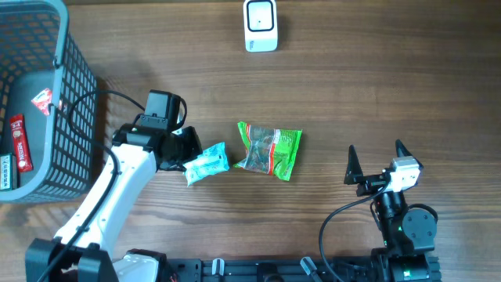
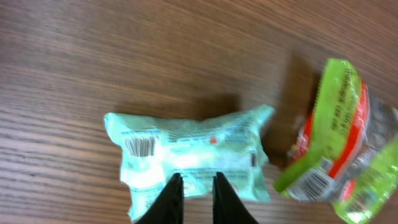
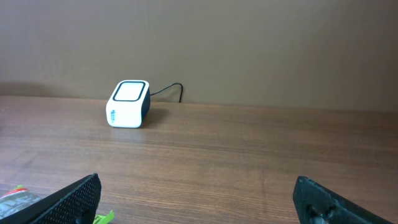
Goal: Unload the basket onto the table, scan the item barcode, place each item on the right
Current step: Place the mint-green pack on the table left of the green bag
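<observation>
Two packets: mint packet (image 1: pixel 207 163) and green snack bag (image 1: pixel 270 149) are laid in the middle of the counter (image 1: pixel 352 86), edges just apart.
Left tool (image 2: pixel 198 190): narrow, held above mint packet.
Right tool (image 1: pixel 376 160): held wide above bare counter.
Scanner (image 1: pixel 260 23): set at the far edge, open counter between.

— Where is the scanner (image 1: pixel 261 26)?
— At the far edge of the tabletop (image 1: pixel 376 86), about mid-width.
— And the pouch (image 1: pixel 207 163)?
— Near the centre, with the bag (image 1: pixel 270 149) just right of it. The basket (image 1: pixel 78 117) stands far left, packets (image 1: pixel 19 143) lying in it.
</observation>
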You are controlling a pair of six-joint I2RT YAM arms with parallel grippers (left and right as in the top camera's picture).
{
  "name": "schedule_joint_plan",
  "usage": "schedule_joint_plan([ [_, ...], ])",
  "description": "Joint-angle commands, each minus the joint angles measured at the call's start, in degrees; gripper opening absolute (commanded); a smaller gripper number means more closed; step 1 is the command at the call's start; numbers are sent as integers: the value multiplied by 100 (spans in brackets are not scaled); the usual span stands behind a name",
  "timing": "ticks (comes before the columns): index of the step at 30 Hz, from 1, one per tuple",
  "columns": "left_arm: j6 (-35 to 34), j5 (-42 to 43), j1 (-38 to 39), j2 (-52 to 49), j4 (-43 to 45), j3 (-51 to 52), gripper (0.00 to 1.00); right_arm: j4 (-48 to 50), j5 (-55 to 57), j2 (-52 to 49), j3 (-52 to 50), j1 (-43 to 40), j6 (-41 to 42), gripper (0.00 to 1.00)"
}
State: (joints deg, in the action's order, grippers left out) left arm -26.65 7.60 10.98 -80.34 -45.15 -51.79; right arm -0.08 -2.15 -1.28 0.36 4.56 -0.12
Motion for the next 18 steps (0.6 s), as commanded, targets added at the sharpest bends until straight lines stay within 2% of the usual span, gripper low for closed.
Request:
schedule_joint_plan([
  [1,26,-385,15,-450,442,273,15,11,-70,26,-4,-13,15,100],
  [3,-85,-358,15,-859,704,404,15,11,-70,26,-4,-13,15,100],
  [6,-79,-50,17,-1266,551,409,20,11,-70,26,-4,-13,15,100],
  [9,-72,321,44,-1620,555,422,31,11,-70,26,-4,-13,17,100],
  [10,-28,323,48,-1692,577,422,40,11,-70,26,-4,-13,15,100],
  [15,94,280,4,-1102,120,-321,68,11,-72,26,-4,-13,17,100],
  [17,70,284,28,-603,11,-433,67,11,-70,26,-4,-13,15,100],
  [18,70,284,46,-518,-52,-433,63,11,-70,26,-4,-13,15,100],
])
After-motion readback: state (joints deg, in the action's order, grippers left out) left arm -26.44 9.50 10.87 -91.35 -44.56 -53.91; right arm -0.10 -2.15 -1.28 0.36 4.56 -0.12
